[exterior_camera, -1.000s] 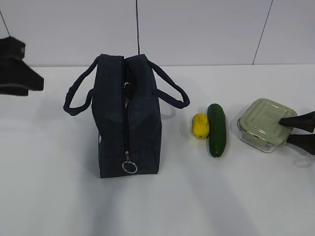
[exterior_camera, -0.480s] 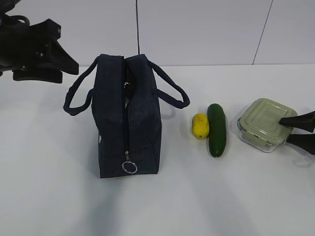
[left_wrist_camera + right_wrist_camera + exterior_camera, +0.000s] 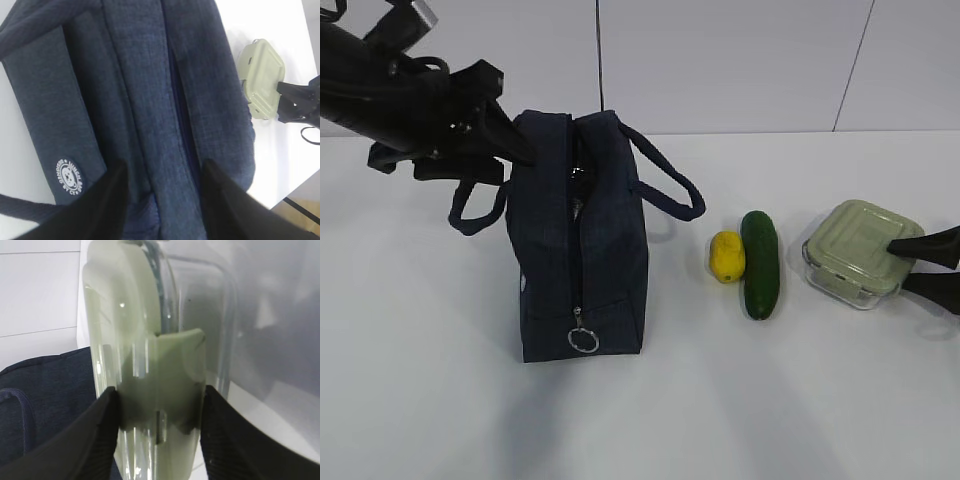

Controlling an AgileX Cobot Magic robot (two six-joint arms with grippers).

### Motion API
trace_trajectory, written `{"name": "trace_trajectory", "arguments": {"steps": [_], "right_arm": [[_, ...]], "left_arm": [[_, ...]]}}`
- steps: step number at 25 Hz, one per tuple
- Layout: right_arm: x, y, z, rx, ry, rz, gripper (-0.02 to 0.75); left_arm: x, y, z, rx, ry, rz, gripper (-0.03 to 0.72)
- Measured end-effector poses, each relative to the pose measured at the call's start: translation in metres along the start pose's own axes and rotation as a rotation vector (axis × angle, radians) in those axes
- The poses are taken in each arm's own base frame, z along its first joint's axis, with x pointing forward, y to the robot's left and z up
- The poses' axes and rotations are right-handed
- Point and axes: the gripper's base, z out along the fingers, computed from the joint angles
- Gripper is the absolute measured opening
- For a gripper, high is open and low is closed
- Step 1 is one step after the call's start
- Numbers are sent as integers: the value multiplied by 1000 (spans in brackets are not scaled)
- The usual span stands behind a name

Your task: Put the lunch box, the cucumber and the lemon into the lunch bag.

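The dark navy lunch bag (image 3: 580, 250) stands left of centre, zipper slit partly agape at its far end, silver ring pull (image 3: 583, 340) at the near end. My left gripper (image 3: 515, 158) hovers at the bag's upper left edge. In the left wrist view it (image 3: 162, 175) is open, fingers apart over the lunch bag (image 3: 150, 100) top. The lemon (image 3: 726, 256) and cucumber (image 3: 759, 264) lie side by side to the bag's right. My right gripper (image 3: 898, 264) is shut on the lunch box (image 3: 855, 250) on the table, pads pressing the lid and glass base (image 3: 150, 365).
The bag's loop handles (image 3: 670, 185) stick out to both sides. White table (image 3: 770, 400) runs in front of the bag and the items. A pale wall stands behind. The table's edge (image 3: 280, 200) shows at the lower right of the left wrist view.
My left arm has swung in from the far left to the bag's upper left edge, its jaws widening. The right gripper and lunch box have not moved.
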Motion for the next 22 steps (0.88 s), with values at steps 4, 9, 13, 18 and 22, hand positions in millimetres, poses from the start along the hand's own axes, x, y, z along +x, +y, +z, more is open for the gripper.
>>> {"name": "trace_trajectory", "arguments": {"steps": [4,9,13,18,22], "right_arm": [[0,0,0,0,0,0,368],[0,0,0,0,0,0,368],[0,0,0,0,0,0,368],[0,0,0,0,0,2,368],[0,0,0,0,0,2,368]], "left_arm": [[2,2,11,-5,21,-4,342],[2,8,19,-17,23,-15,337],[0,8,19,-24,2,-15,270],[-1,9,19,-26,-2,-15,99],[-1,9,20,-29,-9,2,1]]}}
